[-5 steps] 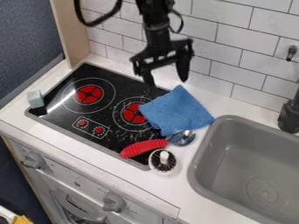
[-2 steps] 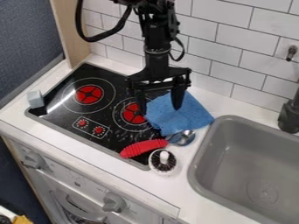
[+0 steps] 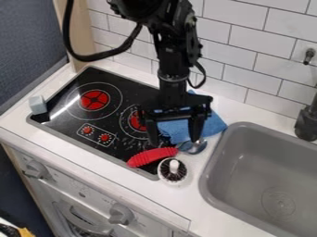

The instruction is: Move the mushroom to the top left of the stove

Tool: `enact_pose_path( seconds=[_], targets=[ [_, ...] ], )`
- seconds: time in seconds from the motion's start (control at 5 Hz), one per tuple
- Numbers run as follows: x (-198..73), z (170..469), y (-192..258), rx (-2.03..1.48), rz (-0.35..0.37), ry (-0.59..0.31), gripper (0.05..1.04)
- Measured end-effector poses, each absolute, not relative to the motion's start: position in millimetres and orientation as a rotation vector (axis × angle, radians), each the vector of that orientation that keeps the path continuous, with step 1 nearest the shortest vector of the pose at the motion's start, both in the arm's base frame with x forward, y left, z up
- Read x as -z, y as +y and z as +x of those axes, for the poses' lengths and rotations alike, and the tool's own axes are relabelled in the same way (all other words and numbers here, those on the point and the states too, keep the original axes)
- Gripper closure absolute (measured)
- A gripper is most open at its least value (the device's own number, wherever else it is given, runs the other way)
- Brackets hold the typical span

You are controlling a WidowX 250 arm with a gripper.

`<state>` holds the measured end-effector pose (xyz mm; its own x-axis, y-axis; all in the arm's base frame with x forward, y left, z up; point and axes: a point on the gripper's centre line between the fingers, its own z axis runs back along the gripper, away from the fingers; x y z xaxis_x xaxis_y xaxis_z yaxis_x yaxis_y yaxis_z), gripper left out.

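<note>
"Quick, what did we have on the fingers [image 3: 196,126]?"

"Open, spread well apart. We saw them pointing down above the blue cloth [image 3: 210,126] and the stove's [image 3: 123,150] right side, one tip near the metal bowl [image 3: 195,147] at the end of the ribbed red handle [image 3: 151,156]. Touching or not, we couldn't tell."

"Change?"

"The arm [image 3: 173,55] had come lower and toward us. In the first frame we had the fingers high, near the stove's back edge; then over the cloth; by now, nearer its front edge. They were open in all three, and we had the cloth partly covered by the arm."

"Mushroom [image 3: 174,174]?"

"Same spot. We had it stem up at the stove's front right corner, overlapping the counter [image 3: 193,185] in our view, just beside the red handle and in front of the fingers. So we hadn't got it to the top left."

"Rest?"

"We logged the pale block [image 3: 38,105] at the stove's left corner, unmoved. Grey sink [image 3: 248,162] to the right, same place. Next!"
</note>
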<state>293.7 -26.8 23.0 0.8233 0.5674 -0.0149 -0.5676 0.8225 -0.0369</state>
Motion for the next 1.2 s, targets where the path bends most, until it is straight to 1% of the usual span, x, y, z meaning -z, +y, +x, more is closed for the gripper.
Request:
enact_pose_path(
  seconds=[0.2, 0.4, 0.6, 0.8, 1.0, 1.2],
  targets=[
    [-13.9, 277.8, -40.0, -0.558, -0.018, 0.016, 0.084],
    [-3.4, 273.8, -46.9, -0.534, -0.006, 0.023, 0.083],
    [12.5, 271.8, -46.1, -0.531, 0.026, 0.041, 0.084],
    [23.0, 271.4, -44.9, -0.546, 0.051, 0.054, 0.127],
    [23.8, 276.7, -50.2, -0.552, 0.08, -0.004, 0.375],
    [22.5, 275.0, -52.5, -0.551, 0.078, -0.017, 0.679]
  ],
)
